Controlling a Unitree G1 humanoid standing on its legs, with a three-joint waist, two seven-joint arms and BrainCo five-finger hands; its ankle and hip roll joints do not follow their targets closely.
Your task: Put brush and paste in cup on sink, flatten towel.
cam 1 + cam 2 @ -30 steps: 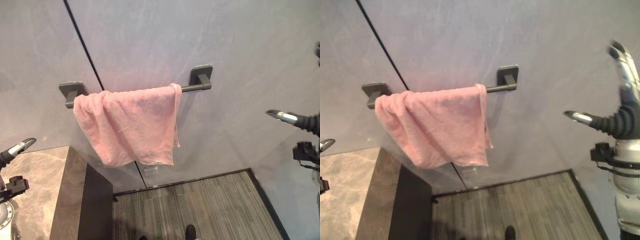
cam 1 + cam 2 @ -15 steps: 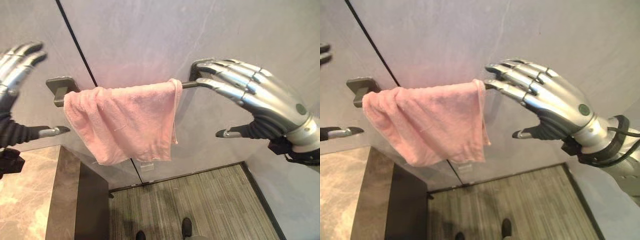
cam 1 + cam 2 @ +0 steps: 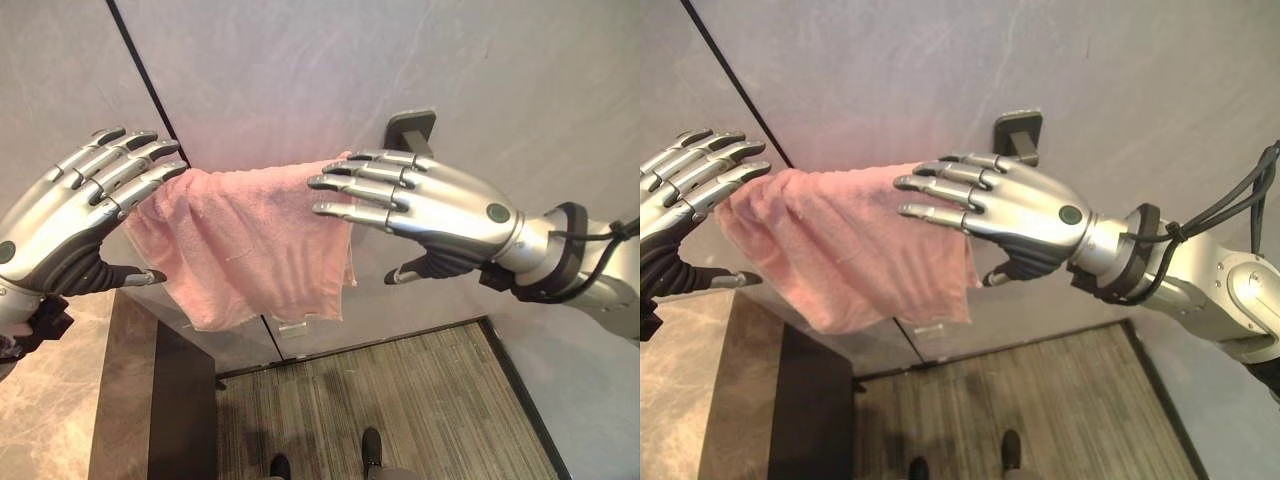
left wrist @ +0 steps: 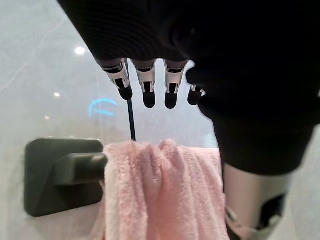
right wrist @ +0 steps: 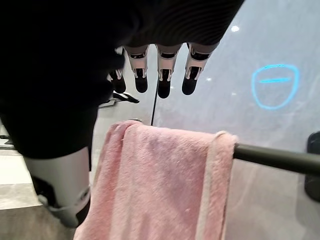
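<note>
A pink towel hangs bunched and crooked over a dark wall-mounted towel bar, gathered toward the bar's left end. My left hand is raised at the towel's left edge with straight fingers, apart from the cloth. My right hand reaches in over the towel's upper right corner, fingers straight and spread, hovering in front of the cloth. Neither hand holds anything.
The grey wall carries the bar's right mount. A marble counter with a dark side sits at lower left. A striped grey floor lies below, with a person's shoes at the bottom edge.
Both hands have moved in from the picture's edges and closed in on the towel, the right over its top right corner, the left beside its left edge. The camera shifted slightly.
</note>
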